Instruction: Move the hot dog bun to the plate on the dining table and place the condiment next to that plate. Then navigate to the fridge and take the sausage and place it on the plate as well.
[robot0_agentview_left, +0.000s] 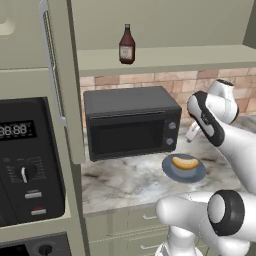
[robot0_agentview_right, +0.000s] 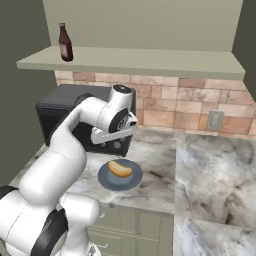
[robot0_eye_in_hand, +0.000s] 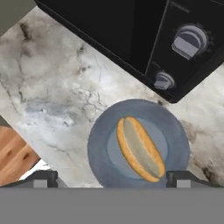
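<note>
the hot dog bun (robot0_eye_in_hand: 140, 148) lies on a small blue-grey plate (robot0_eye_in_hand: 100, 131) on the marble counter (robot0_eye_in_hand: 57, 87), in front of the black microwave (robot0_eye_in_hand: 131, 30). the gripper (robot0_eye_in_hand: 112, 178) hovers above with jaws spread wide and empty, fingertips (robot0_eye_in_hand: 43, 178) at about 8 and 4 o'clock of the plate; the bun sits between them, nearer the 4 o'clock tip. the condiment (robot0_agentview_left: 127, 45) stands on the shelf (robot0_agentview_left: 165, 57), at 11 o'clock of the microwave.
</note>
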